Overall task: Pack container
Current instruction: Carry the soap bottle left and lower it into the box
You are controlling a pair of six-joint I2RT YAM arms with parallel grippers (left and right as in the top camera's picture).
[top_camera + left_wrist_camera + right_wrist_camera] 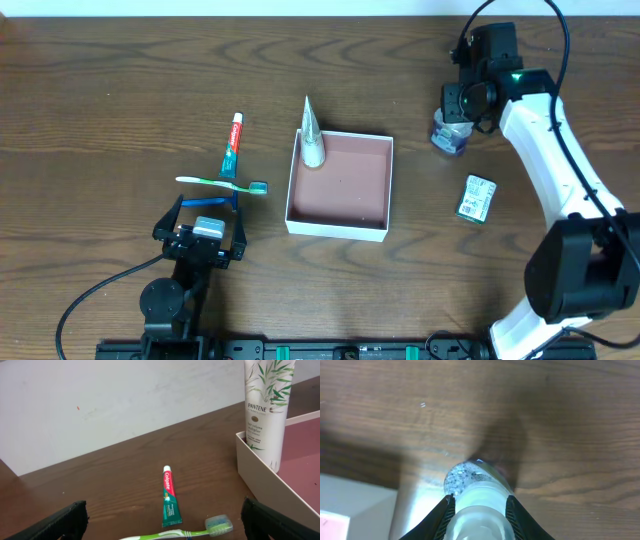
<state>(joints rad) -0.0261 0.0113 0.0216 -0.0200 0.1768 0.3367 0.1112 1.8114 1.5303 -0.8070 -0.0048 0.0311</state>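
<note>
one small bottle [480, 520] clamped in my right gripper [479, 501], upper right, for lifting into the container [345, 190]; left gripper [206, 208] apart.

Open above most of the container [345, 185] floor; blocked only at its far-left corner by a tall upright tube [312, 145].

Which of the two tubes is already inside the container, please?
The white Pantene tube: it stands upright in a corner of the container, while the Colgate toothpaste tube lies flat outside it.
</note>
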